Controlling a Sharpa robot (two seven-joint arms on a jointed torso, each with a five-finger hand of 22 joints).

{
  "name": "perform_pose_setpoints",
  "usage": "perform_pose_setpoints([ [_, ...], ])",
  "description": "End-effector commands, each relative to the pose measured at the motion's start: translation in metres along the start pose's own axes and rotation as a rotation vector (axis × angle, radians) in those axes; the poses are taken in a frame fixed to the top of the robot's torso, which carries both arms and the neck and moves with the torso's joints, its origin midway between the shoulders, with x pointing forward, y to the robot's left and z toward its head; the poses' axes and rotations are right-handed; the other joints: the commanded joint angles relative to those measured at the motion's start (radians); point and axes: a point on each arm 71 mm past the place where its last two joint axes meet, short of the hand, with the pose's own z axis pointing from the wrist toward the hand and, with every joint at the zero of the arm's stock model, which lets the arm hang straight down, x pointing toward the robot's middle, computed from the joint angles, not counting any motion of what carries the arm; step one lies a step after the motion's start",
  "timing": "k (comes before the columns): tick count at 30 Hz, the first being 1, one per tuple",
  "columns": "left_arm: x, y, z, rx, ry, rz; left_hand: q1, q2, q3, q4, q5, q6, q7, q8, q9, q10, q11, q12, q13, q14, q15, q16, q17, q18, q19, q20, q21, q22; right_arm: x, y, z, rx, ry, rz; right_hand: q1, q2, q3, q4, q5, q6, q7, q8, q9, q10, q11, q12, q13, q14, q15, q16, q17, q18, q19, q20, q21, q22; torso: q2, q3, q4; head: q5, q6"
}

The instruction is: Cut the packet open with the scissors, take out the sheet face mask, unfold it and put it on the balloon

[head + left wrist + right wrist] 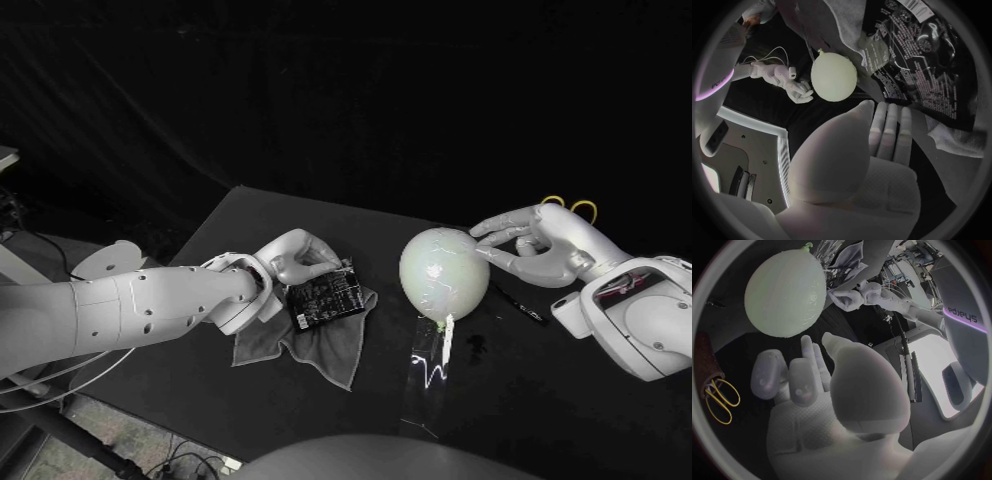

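The pale balloon (444, 272) (834, 76) (786, 292) stands mid-table, its skin shiny with faint folds low down. My right hand (534, 245) (829, 405) is just to its right, fingers spread toward it and holding nothing; I cannot tell whether it touches. The black printed packet (325, 295) (923, 60) lies on a grey cloth (310, 340). My left hand (296, 260) (861, 165) sits at the packet's far edge, fingers straight and side by side, with nothing seen between them. Behind the right hand lie the yellow-handled scissors (570, 207) (720, 400).
A white strip (444, 345) lies on the table just in front of the balloon. A thin dark stick-like thing (522, 305) lies to the balloon's right. The table's left edge runs slantwise beneath my left arm.
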Motion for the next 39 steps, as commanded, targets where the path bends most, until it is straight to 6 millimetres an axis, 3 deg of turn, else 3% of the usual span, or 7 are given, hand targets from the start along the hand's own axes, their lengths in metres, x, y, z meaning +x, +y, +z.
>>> perform_pose_setpoints([
  [1,-0.003,-0.002,0.001,0.017,-0.022,-0.121,-0.014,-0.022,0.054,-0.004,-0.001,0.017,-0.003,0.016,0.011,0.034,-0.009,0.000,-0.001,0.025,-0.005,0.007,0.000,0.014,0.018,0.001,0.012,0.003,-0.001,0.001,0.001,-0.012,-0.012,0.005,-0.003,0.003,0.007,0.002,0.006,0.005,0.003,0.006,0.001,0.005,-0.003,0.006,0.001,-0.002,0.001,-0.001,0.001,-0.004,-0.006,0.000,0.002,0.029,0.000,0.0004,-0.0011,-0.001,0.006],
  [8,-0.006,-0.003,0.001,0.021,-0.030,-0.092,-0.065,-0.054,0.159,-0.029,-0.001,0.025,-0.007,0.037,0.030,0.070,-0.016,-0.005,-0.001,0.056,-0.011,0.005,-0.005,0.018,0.032,-0.003,0.027,0.006,-0.001,0.002,0.001,-0.014,-0.013,0.007,-0.002,0.005,0.011,-0.001,0.007,0.007,0.002,0.008,0.002,0.008,-0.005,0.007,0.001,-0.002,0.000,0.001,0.003,-0.004,-0.006,-0.001,0.004,0.031,0.000,0.0004,-0.0008,-0.004,0.010],
  [16,-0.006,-0.009,-0.004,0.046,-0.012,0.090,-0.220,-0.258,0.008,-0.015,0.003,-0.116,0.037,-0.042,0.000,-0.111,0.042,-0.010,-0.003,-0.066,0.040,-0.065,-0.033,-0.034,-0.182,0.008,-0.055,-0.021,0.000,0.004,0.001,-0.016,-0.008,0.011,-0.004,0.003,0.011,-0.001,0.007,0.007,0.002,0.008,0.002,0.009,-0.005,0.006,0.001,-0.002,0.000,-0.001,-0.001,-0.004,-0.007,-0.001,0.002,0.030,-0.002,0.0022,0.0001,-0.002,0.007],
  [19,-0.005,-0.009,-0.007,0.033,-0.003,0.178,-0.174,-0.212,-0.443,0.004,0.018,-0.224,0.025,-0.095,-0.026,-0.210,0.075,-0.008,-0.003,-0.254,0.071,-0.076,-0.071,-0.084,-0.332,0.007,-0.098,-0.027,0.000,0.004,0.001,-0.016,-0.006,0.012,-0.004,0.003,0.011,-0.001,0.007,0.007,0.002,0.008,0.002,0.009,-0.005,0.006,0.001,-0.002,0.000,-0.001,-0.001,-0.004,-0.007,-0.001,0.002,0.030,-0.002,0.0019,0.0015,-0.003,0.005],
  [20,-0.005,-0.008,-0.009,0.013,0.002,0.242,-0.140,-0.258,-0.556,0.028,0.002,-0.267,0.000,-0.109,-0.037,-0.308,0.096,-0.013,-0.007,-0.369,0.088,-0.083,-0.094,-0.103,-0.422,0.008,-0.117,-0.035,0.001,0.005,0.000,-0.017,-0.004,0.012,-0.005,0.000,0.011,-0.002,0.006,0.006,0.002,0.008,0.002,0.009,-0.005,0.006,0.001,-0.003,0.000,-0.001,-0.003,-0.004,-0.008,-0.001,0.001,0.030,-0.002,0.0017,0.0003,-0.002,0.003],
  [22,-0.005,-0.007,-0.011,-0.006,0.008,0.284,-0.153,-0.270,-0.568,0.029,0.002,-0.335,0.058,-0.130,-0.057,-0.343,0.069,-0.014,-0.008,-0.409,0.078,-0.084,-0.102,-0.106,-0.454,0.009,-0.123,-0.037,0.001,0.005,0.000,-0.017,-0.003,0.012,-0.005,0.000,0.011,-0.002,0.006,0.006,0.002,0.008,0.002,0.009,-0.005,0.006,0.001,-0.003,0.000,-0.001,-0.003,-0.004,-0.008,-0.001,0.001,0.030,-0.002,0.0016,-0.0006,0.000,0.002],
  [39,0.019,0.004,-0.026,-0.140,0.072,0.450,-0.161,-0.277,-0.571,0.028,0.002,-0.370,0.071,-0.140,-0.064,-0.489,0.070,-0.015,-0.012,-0.485,0.075,-0.079,-0.116,-0.079,-0.475,-0.007,-0.117,-0.034,0.000,0.006,-0.002,-0.015,0.001,0.012,-0.008,-0.003,0.010,-0.002,0.005,0.004,0.003,0.007,0.002,0.008,-0.004,0.004,0.000,-0.004,0.000,-0.003,-0.006,-0.003,-0.011,-0.002,-0.002,0.028,0.001,-0.0006,0.0004,0.008,-0.012],
])
